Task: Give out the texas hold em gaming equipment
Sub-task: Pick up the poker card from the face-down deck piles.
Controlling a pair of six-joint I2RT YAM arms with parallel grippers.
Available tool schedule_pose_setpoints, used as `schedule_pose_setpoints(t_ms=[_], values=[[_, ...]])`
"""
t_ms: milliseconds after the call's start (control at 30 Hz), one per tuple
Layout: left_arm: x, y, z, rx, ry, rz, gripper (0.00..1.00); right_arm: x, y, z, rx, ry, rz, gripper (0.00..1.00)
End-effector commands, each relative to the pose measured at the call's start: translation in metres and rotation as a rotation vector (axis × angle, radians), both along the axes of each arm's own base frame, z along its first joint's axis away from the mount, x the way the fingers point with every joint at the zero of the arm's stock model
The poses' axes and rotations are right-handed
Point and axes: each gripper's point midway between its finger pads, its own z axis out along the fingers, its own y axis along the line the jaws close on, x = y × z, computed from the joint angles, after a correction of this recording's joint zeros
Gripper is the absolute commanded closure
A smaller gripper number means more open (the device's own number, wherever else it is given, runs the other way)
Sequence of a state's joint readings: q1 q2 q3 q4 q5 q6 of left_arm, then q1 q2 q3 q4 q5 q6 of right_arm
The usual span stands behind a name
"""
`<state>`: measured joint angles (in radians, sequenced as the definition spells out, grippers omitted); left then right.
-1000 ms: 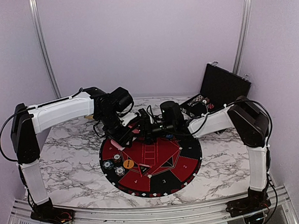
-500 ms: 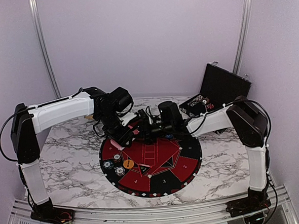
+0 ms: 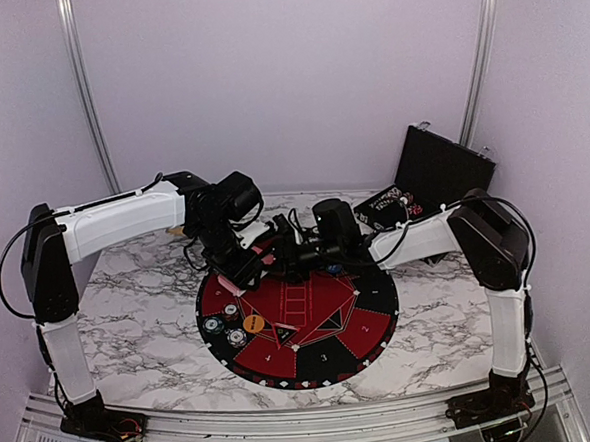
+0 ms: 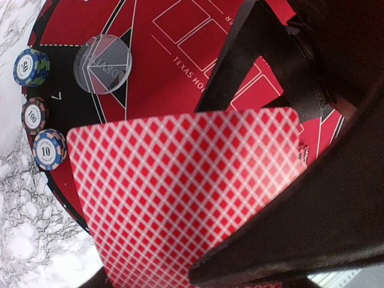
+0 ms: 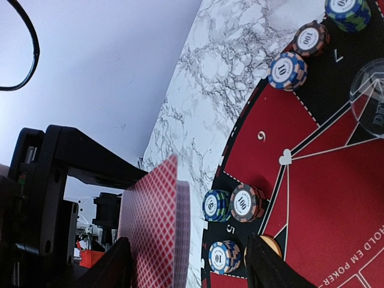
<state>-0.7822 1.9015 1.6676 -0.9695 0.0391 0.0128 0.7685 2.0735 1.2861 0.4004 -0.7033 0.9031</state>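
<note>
Shifted slightly leftward since a second ago, the right gripper (image 5: 189,243) sits close against the left gripper (image 3: 240,272) above the far-left part of the big round red-and-black mat (image 3: 367,327). Its fingers stand spread, and the pink-red diamond-backed playing cards (image 4: 180,198) hang edge-on between them, nearer one finger, though whether it touches them cannot be told. The left gripper pinches those cards by one side; in its wrist view the top card's back fills about a third of the picture, its lower corner cut off and its right edge hidden under a dark finger. How many cards are held is unclear. Three small stacks of white-edged poker chips (image 4: 34,115) sit at the mat's rim near a clear round disc (image 4: 102,56). Further chip stacks (image 5: 234,204) lie by the segment marked 5, and an orange round disc (image 3: 253,323) beside them shows only as a sliver behind a finger in the right wrist view. From above, both grippers mask the cards almost wholly. The open black case (image 3: 442,167) on the white marbled counter (image 3: 141,321) holds contents too small to read.
</note>
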Motion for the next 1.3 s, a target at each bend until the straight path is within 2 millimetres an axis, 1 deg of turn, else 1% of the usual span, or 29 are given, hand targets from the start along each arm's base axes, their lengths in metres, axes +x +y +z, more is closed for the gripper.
schedule_pose_setpoints(t_ms=[0,533,967,1167,1267], values=[[0.005,-0.001,0.022,-0.042,-0.050,-0.007,0.67,0.006,-0.009,0.002,-0.031,-0.009,-0.035,0.38],[0.005,-0.001,0.021,-0.043,-0.048,-0.007,0.67,0.005,-0.010,0.013,-0.016,-0.025,-0.038,0.38],[0.005,0.000,0.019,-0.038,-0.043,-0.007,0.67,-0.001,-0.010,0.048,0.052,-0.066,-0.014,0.35],[0.005,0.000,0.018,-0.037,-0.044,-0.005,0.67,0.001,-0.018,0.045,0.048,-0.049,-0.033,0.37],[0.004,0.000,0.018,-0.036,-0.043,-0.006,0.67,0.002,-0.023,0.044,0.049,-0.043,-0.048,0.41]])
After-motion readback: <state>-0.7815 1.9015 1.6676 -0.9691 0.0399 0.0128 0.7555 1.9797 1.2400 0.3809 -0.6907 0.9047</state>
